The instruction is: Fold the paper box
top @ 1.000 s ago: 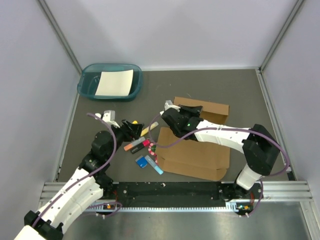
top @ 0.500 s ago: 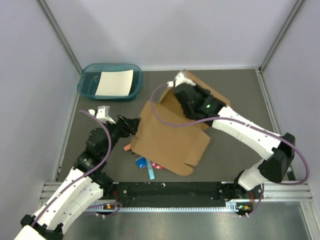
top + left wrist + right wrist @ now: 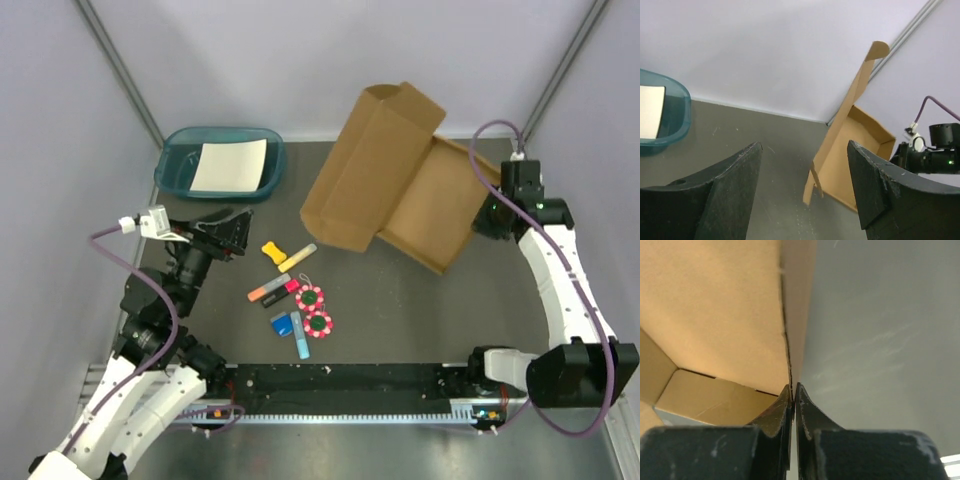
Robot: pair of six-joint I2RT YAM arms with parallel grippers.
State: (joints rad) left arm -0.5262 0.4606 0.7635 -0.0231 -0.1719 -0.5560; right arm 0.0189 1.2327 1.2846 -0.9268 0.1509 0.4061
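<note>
Paper box [image 3: 385,185]: held up on a tilt, reaching leftward from the right gripper, probably so its panels can swing on their creases.
Right gripper [image 3: 793,390]: clenched on one thin wall of the box.
Left gripper [image 3: 804,150]: released and empty, facing the box from well apart.

One paper box [image 3: 370,170], one teal tray [image 3: 170,178], one white sheet [image 3: 230,165]
</note>
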